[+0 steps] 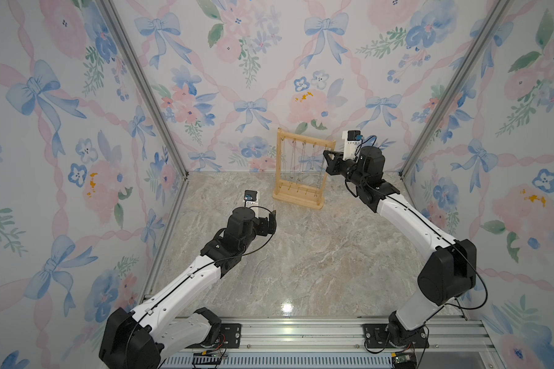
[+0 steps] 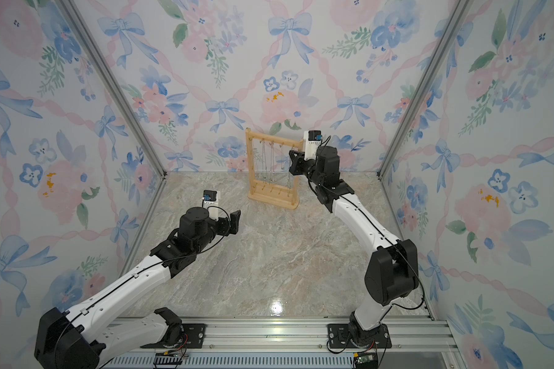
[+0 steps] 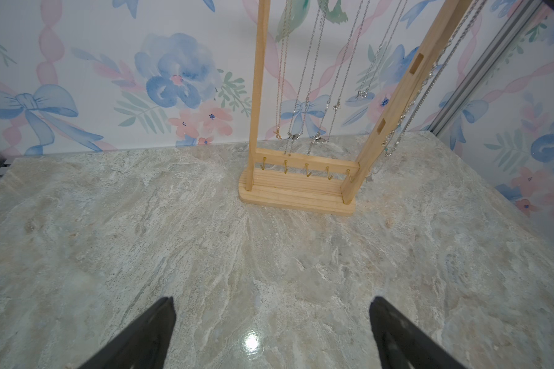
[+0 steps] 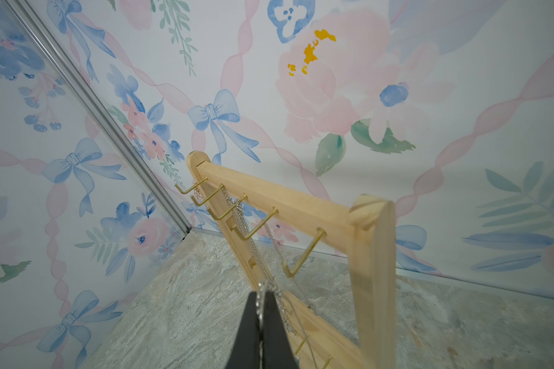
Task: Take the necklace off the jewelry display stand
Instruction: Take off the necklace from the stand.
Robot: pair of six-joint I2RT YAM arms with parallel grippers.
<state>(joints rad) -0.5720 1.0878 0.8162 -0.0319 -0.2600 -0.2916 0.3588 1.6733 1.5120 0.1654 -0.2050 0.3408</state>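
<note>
1. The marble worktop [image 1: 301, 255] carries the jewelry display stand [image 1: 280, 163], upright near the back wall so its chains hang free.
2. The right tool [image 4: 263, 296] reaches high beside the stand's right post, level with the top bar, because the hooks sit there. It is pinched fully closed on the necklace [image 4: 267, 283].
3. The left tool [image 3: 273, 302] hovers well apart from the stand, spread wide and holding nothing, probably kept out of the way.
4. The necklace loops over the right tool's tips, just beside the end hook [image 4: 303, 255], which looks bare. Its chain trails down along the stand, so it likely needs carrying clear.
</note>
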